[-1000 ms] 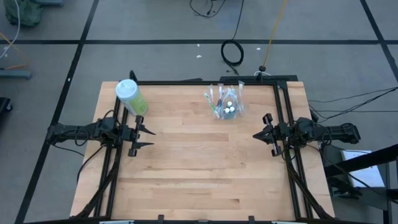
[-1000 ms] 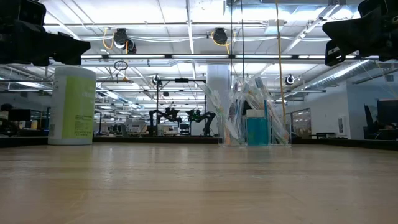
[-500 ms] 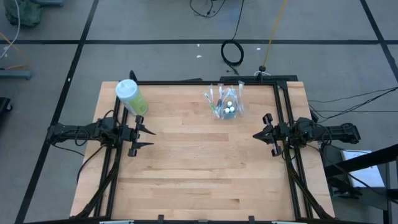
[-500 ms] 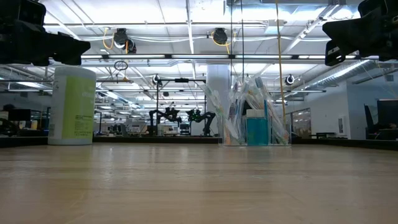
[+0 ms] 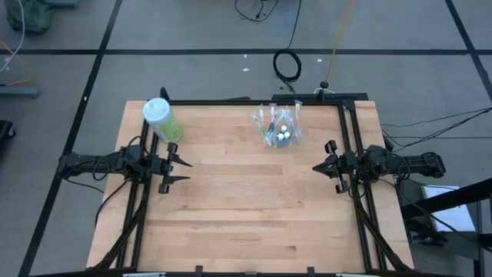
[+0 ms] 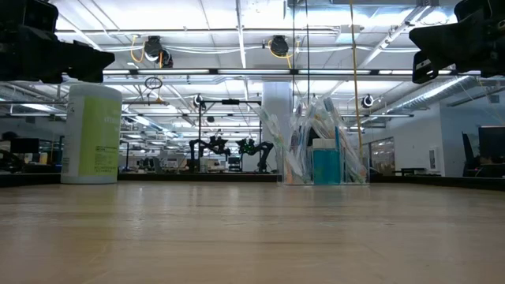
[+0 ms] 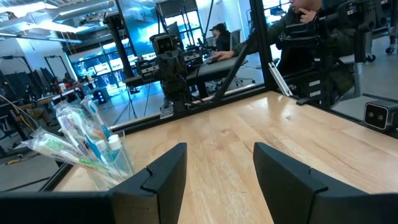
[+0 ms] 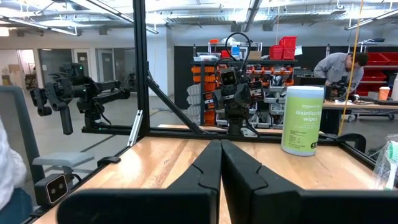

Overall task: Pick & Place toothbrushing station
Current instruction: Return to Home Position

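The clear plastic cup stands upright on its base near the table's far edge, right of centre. It holds several thin toothbrushes and white-capped teal tubes, also seen in the low view and the left wrist view. My left gripper hovers open at the table's left side, empty. My right gripper hovers shut at the right side, empty, its fingers together in the right wrist view.
A tall green wipes bottle with a white cap stands at the far left corner, just beyond my left gripper. A black frame runs along the table's edges. Bare wood lies between the arms. People show in the room beyond.
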`<state>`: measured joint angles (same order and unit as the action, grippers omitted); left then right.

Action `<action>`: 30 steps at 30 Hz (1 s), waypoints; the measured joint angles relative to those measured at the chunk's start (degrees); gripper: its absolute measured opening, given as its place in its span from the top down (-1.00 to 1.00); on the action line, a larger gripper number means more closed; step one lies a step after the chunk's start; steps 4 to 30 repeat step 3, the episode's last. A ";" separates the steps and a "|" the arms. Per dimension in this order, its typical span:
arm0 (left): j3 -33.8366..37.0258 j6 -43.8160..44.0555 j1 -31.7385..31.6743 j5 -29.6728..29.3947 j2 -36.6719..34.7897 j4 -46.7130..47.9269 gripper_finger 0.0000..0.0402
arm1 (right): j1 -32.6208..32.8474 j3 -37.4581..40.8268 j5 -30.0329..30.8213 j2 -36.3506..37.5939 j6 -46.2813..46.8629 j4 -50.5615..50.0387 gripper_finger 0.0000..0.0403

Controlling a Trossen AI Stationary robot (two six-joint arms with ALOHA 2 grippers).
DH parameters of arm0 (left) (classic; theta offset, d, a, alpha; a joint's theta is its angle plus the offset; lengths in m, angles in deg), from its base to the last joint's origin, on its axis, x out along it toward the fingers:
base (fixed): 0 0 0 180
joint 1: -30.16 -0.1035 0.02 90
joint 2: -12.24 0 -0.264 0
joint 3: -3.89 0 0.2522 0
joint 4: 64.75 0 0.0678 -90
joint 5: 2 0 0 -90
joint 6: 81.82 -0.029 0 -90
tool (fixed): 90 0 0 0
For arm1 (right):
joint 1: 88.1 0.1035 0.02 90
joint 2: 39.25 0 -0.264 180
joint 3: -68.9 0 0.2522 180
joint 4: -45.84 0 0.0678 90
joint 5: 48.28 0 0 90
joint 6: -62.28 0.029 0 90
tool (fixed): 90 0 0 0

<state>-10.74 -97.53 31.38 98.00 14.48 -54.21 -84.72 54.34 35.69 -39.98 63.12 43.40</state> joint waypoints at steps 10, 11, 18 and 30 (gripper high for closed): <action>0.00 0.02 -0.01 0.00 0.00 0.00 0.05 | 0.00 0.00 0.00 0.00 0.00 0.00 0.98; 0.00 0.02 -0.01 0.00 0.00 0.00 0.05 | 0.00 0.00 0.00 0.00 0.00 0.00 0.98; 0.00 0.02 -0.01 0.00 0.00 0.00 0.05 | 0.00 0.00 0.00 0.00 0.00 0.00 0.98; 0.00 0.02 -0.01 0.00 0.00 0.00 0.05 | 0.00 0.00 0.00 0.00 0.00 0.00 0.98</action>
